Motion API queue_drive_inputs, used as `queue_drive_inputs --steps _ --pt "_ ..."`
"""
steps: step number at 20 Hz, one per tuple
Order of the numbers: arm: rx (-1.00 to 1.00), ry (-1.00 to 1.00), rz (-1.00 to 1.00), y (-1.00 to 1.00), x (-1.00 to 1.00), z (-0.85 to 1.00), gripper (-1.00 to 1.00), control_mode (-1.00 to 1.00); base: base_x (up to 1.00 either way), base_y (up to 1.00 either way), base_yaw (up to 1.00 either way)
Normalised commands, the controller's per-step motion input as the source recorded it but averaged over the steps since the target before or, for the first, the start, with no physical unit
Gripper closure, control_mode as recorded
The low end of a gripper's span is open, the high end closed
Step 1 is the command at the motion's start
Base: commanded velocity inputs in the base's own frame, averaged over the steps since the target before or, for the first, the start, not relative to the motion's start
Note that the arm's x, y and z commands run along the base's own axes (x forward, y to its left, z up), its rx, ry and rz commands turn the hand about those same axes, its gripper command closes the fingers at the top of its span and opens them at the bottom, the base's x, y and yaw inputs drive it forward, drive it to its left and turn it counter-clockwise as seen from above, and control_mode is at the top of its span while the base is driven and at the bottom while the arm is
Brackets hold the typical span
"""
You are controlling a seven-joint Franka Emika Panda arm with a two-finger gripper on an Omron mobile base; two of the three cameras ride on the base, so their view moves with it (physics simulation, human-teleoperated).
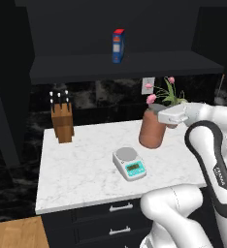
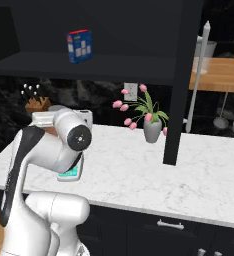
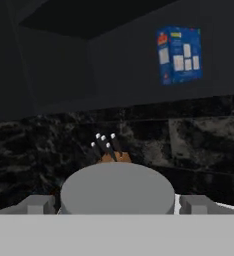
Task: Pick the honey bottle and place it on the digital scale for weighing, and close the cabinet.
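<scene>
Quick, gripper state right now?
Gripper: closed, fingers either side of the grey-lidded reddish-brown honey jar, holding it.

The honey bottle point(image 1: 152, 129) is reddish-brown with a grey lid. The digital scale point(image 1: 129, 163) is white with a teal screen. The desk point(image 1: 81, 169) is white marble with grey lines. The cabinet point(image 1: 115, 34) is black. The carton point(image 1: 118, 46) is blue, red on top.

Light: even, soft, with no clear source.
Counter point(image 1: 86, 160): bright white marble, free of glare.
Cabinet point(image 1: 110, 34): interior near black, detail lost.
Sharpness: low resolution, edges slightly soft.
</scene>
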Motion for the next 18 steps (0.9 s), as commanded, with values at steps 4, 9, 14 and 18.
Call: queue_drive_inputs --steps 4,9,14,18 --pt "0.00 0.04 0.15 0.00 0.91 -0.67 1.00 -1.00 0.00 0.00 0.00" --pt "-0.06 -0.03 0.11 0.21 0.71 -0.56 1.00 -1.00 0.00 0.00 0.00" --pt "-0.09 -0.02 0.09 0.28 0.65 -0.28 1.00 -1.00 0.00 0.00 0.00" --pt "-0.09 -0.04 0.07 0.16 0.29 -0.31 1.00 -1.00 0.00 0.00 0.00"
